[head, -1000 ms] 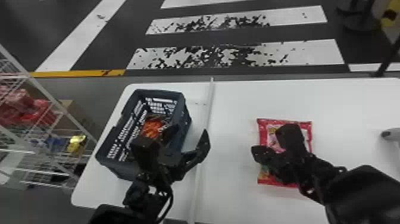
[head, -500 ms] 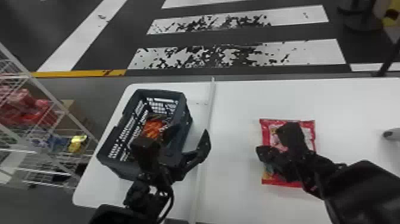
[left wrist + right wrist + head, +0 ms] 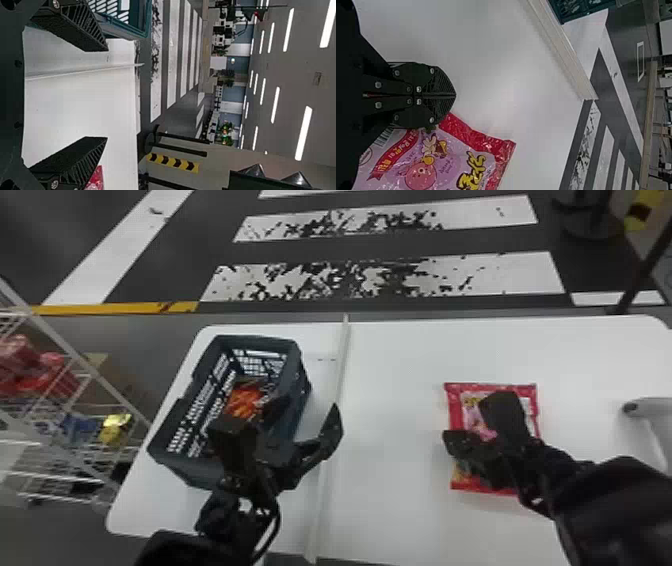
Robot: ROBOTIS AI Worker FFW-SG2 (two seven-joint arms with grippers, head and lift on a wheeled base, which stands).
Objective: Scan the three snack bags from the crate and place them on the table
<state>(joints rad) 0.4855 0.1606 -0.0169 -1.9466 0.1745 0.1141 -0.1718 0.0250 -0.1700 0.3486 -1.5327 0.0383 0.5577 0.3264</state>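
Pink snack bag (image 3: 470, 402) on tbl (image 3: 395, 390), partly under closed R claw (image 3: 451, 438).

Pink snack bag (image 3: 455, 158): glossy, creased plastic film is noted. Crate (image 3: 192, 474): matt, perforated plastic is recorded. Worktop (image 3: 395, 390): smooth, low-sheen surface is listed. Floor stripes (image 3: 520, 272): flaked paint is entered.

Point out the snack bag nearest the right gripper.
The red-edged pink bag, lying on the table; the orange one is inside the crate.
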